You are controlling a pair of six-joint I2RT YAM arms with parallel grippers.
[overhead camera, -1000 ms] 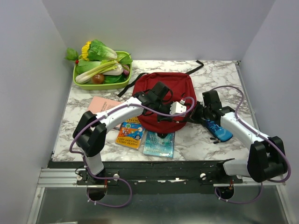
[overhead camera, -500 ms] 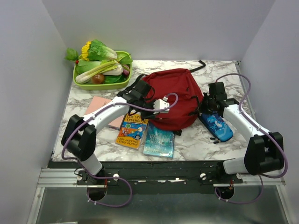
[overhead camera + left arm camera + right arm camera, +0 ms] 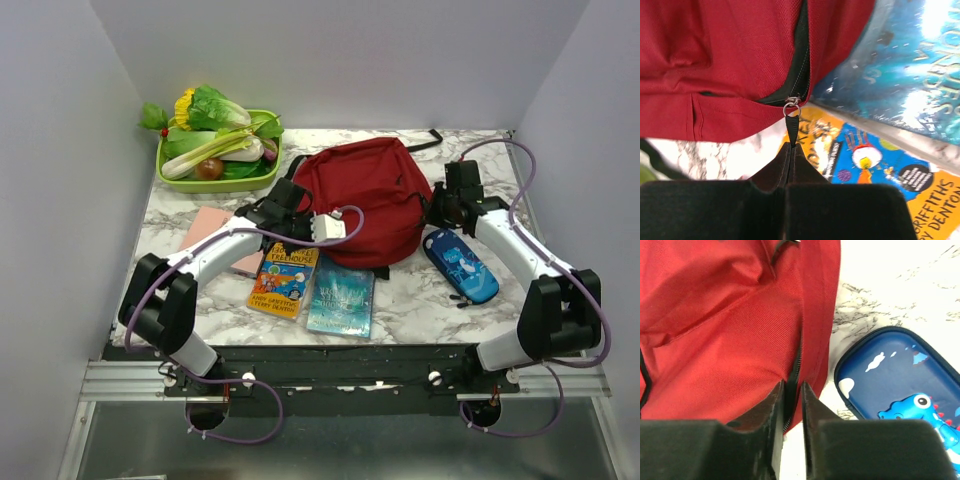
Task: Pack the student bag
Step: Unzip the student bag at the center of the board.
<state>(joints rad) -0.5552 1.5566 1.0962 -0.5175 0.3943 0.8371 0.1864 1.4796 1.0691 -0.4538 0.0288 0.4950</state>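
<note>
The left fingers (image 3: pixel 790 152) pinch the zipper pull (image 3: pixel 791 122) of the student bag (image 3: pixel 365 195) — the right fingers (image 3: pixel 806 399), slightly open, let go of its edge.

The student bag (image 3: pixel 365 195) is sitting toward the back of the worktop (image 3: pixel 420 300). A tray (image 3: pixel 218 184) holding vegetables (image 3: pixel 215 110) is sitting behind it, to the left. A left book (image 3: pixel 282 280) and a right book (image 3: pixel 341 296) are lying side by side before the bag, a notebook (image 3: pixel 205 225) is lying left of them, and a pencil case (image 3: pixel 461 266) is lying just right of the bag.

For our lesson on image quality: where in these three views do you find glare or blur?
Left wrist: glare whitens the teal book, left gripper's fingers dark and soft. Right wrist: right gripper's fingers blurred, pencil case sharp. Top external: even light, soft shadows.
</note>
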